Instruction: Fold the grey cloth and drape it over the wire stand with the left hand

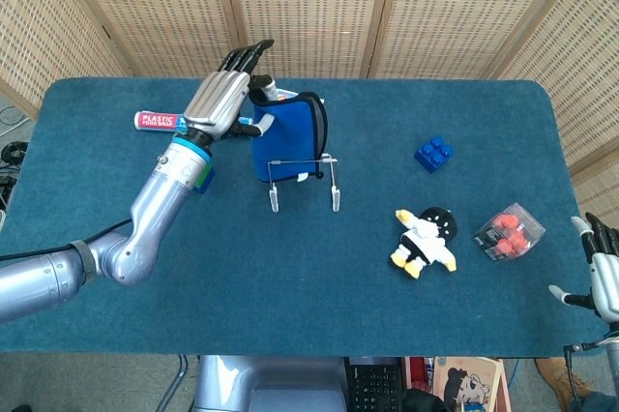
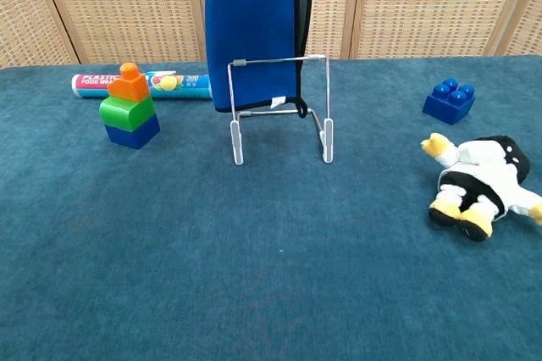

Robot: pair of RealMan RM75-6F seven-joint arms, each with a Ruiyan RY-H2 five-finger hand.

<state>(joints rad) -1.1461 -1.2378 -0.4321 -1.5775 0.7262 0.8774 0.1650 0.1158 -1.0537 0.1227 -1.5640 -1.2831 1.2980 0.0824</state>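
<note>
The cloth (image 1: 288,130) is blue with a dark edge and hangs folded from my left hand (image 1: 222,95), which pinches its upper left corner with the other fingers stretched out. In the chest view the cloth (image 2: 251,30) hangs straight down just behind the wire stand (image 2: 279,111). It is shifted a little left of the stand, and its bottom edge is level with the lower crossbar. The wire stand (image 1: 304,180) stands upright mid-table. My right hand (image 1: 602,277) stays low at the table's front right corner, fingers apart and holding nothing.
A plastic wrap roll (image 2: 144,84) lies at the back left, with a stack of orange, green and blue blocks (image 2: 129,107) in front of it. A blue brick (image 1: 433,153), a penguin plush (image 1: 426,238) and a clear box of red pieces (image 1: 508,231) lie on the right.
</note>
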